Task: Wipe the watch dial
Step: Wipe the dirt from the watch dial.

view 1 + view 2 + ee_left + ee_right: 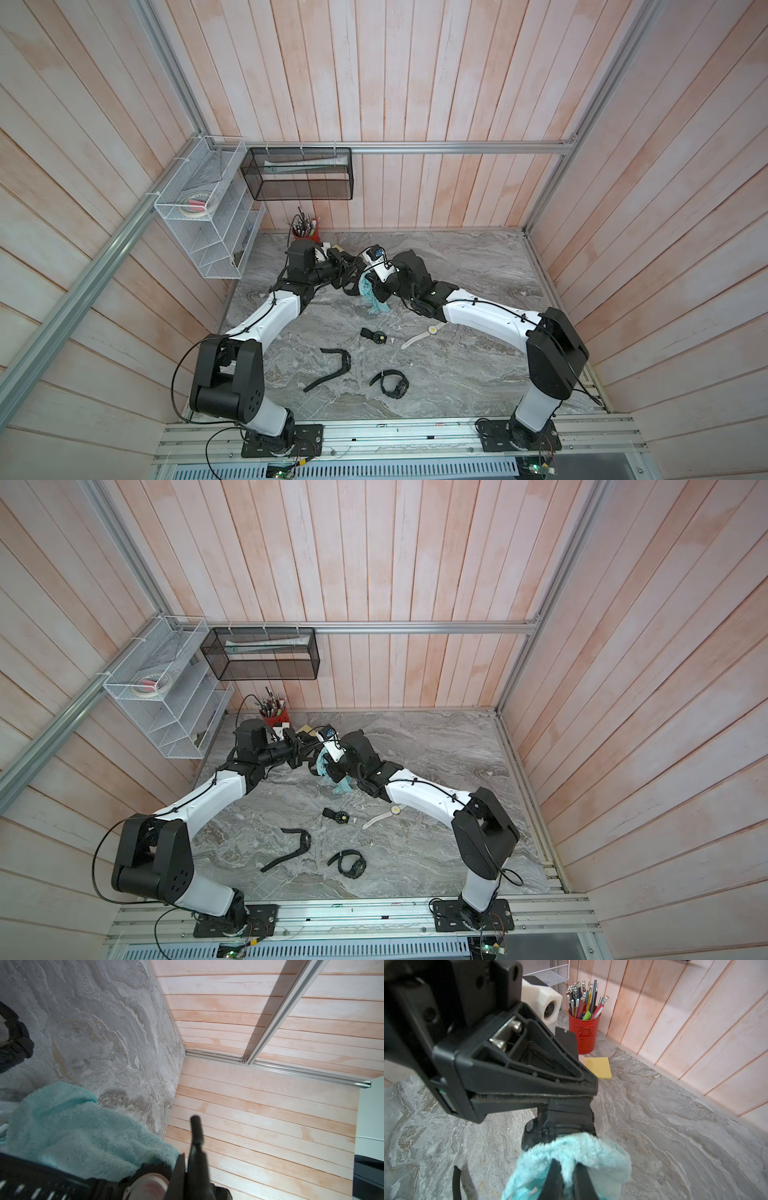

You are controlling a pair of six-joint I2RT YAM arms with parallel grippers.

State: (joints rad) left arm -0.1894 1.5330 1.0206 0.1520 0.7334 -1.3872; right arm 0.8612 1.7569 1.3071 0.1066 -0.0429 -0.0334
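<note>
two closed grips share the job: our left gripper (588, 1094) pinches the black watch (562, 1124) by its strap, held clear of the table (675, 1126) so the dial meets our right gripper (565, 1180), which clamps the teal cloth (593, 1153) bunched against it (the dial itself is hidden).

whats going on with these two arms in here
The left gripper is shut on a black watch, holding it above the marble table near the back wall. The right gripper is shut on a teal cloth, which is pressed against the watch, so this looks like mid-wipe. A white watch and a round-dial watch lie unheld on the table nearer the arm bases.
</note>
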